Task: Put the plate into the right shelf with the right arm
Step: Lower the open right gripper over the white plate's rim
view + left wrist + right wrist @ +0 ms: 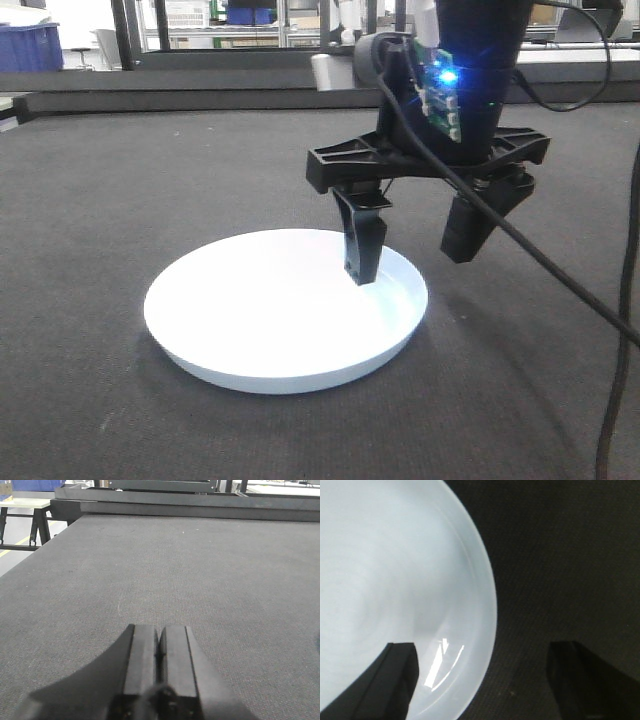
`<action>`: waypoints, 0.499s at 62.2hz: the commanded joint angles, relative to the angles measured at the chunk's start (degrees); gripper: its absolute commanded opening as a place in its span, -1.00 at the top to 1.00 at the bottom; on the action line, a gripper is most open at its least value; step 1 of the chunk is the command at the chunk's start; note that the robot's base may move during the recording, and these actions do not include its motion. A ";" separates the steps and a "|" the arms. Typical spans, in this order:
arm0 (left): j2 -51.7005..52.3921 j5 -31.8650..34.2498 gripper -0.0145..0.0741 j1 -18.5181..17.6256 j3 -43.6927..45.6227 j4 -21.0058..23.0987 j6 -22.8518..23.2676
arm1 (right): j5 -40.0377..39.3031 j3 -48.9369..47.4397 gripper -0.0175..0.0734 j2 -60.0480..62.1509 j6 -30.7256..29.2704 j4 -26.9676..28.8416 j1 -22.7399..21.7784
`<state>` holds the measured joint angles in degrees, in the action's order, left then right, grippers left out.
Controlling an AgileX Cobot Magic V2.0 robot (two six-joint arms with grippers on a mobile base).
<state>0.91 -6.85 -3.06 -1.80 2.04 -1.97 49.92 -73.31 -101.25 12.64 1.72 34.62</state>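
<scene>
The white round plate (285,308) lies flat on the dark grey table mat. My right gripper (412,258) hangs open above the plate's right rim: one finger (361,245) is over the inside of the plate, the other (472,228) is outside it over the mat. Neither finger touches the plate. In the right wrist view the plate (395,580) fills the left side and the rim passes between the open fingers of my right gripper (485,652). My left gripper (159,632) is shut and empty, held up over the mat. The stainless-steel shelf is not in view.
The dark mat (120,200) spreads all round the plate. A black cable (540,260) hangs from the right arm across the right side. A raised black edge (200,95) bounds the far side, with a blue bin (30,45) and racks behind.
</scene>
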 commanded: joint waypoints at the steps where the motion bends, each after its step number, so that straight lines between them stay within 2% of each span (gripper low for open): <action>1: 0.39 4.84 0.78 0.15 -0.57 0.35 0.16 | -1.80 -1.94 -0.68 2.67 0.17 0.63 -1.01; 13: 0.39 4.84 0.78 0.15 -0.57 0.35 0.16 | -2.55 -1.94 -0.30 2.44 0.11 0.76 -1.01; 31: 0.39 4.84 0.78 0.15 -0.57 0.35 0.16 | -2.77 -1.94 -0.28 0.95 0.11 2.33 -0.94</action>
<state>0.91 -6.85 -3.06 -1.80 2.04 -1.97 48.83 -73.31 -102.68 12.85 3.58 33.88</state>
